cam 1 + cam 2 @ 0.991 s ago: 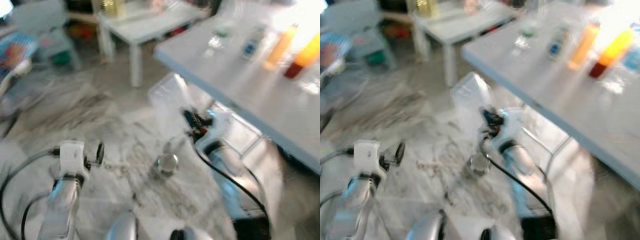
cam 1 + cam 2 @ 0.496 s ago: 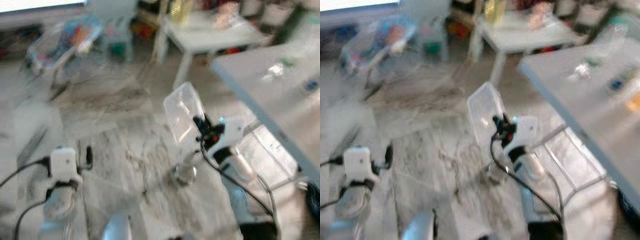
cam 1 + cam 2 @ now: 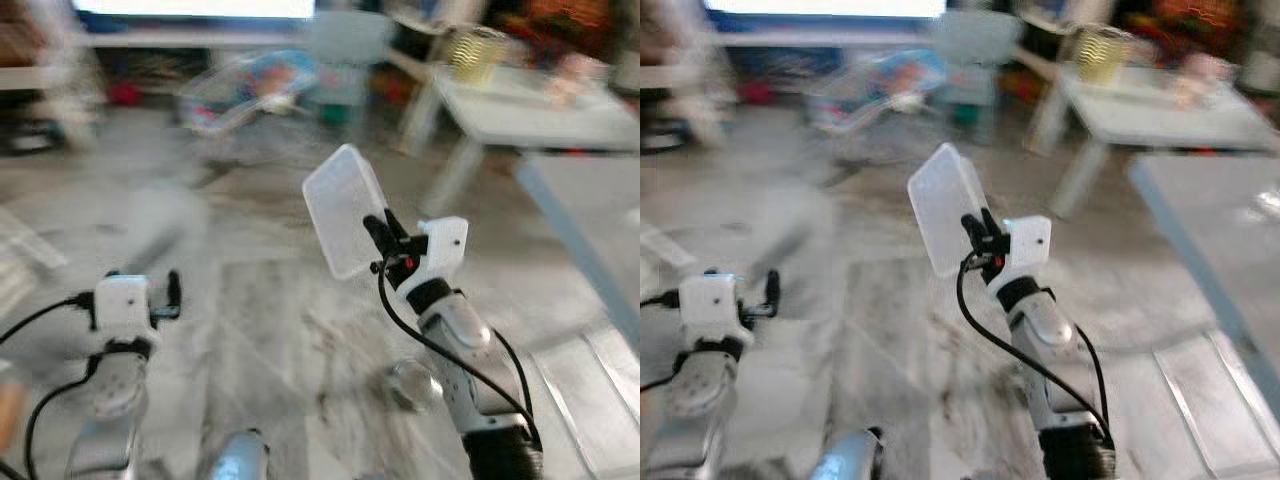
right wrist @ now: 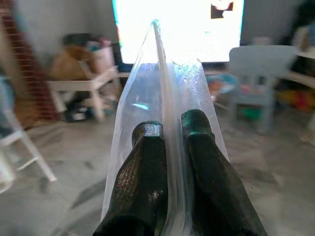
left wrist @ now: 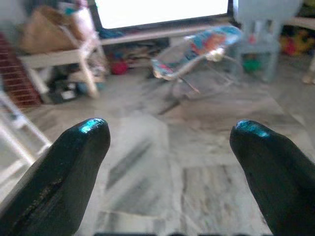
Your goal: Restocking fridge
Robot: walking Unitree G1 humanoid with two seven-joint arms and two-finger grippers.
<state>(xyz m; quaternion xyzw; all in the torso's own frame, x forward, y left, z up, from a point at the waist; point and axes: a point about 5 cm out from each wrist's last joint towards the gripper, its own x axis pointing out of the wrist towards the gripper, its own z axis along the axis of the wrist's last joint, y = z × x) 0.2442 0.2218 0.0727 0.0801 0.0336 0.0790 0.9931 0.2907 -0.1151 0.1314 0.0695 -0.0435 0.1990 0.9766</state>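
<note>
My right gripper (image 3: 377, 235) is shut on a flat clear plastic container (image 3: 343, 211), held up edge-on in front of me above the marble floor. In the right wrist view the two black fingers (image 4: 147, 162) pinch the container's thin rim (image 4: 162, 88). My left gripper (image 3: 172, 293) hangs low at the left with nothing in it; in the left wrist view its fingertips (image 5: 83, 140) stand wide apart, open, over bare floor.
A grey table edge (image 3: 570, 240) runs along the right. A small white table (image 3: 520, 110) stands behind it. A baby bouncer (image 3: 250, 85) and a pale child's chair (image 3: 350, 45) are farther back, under a bright TV (image 5: 162, 10). A white bench (image 5: 59, 61) stands at the left.
The whole view has swung to the left: the grey table has slid off to the right and the TV wall has come into sight. The right gripper keeps holding the container.
</note>
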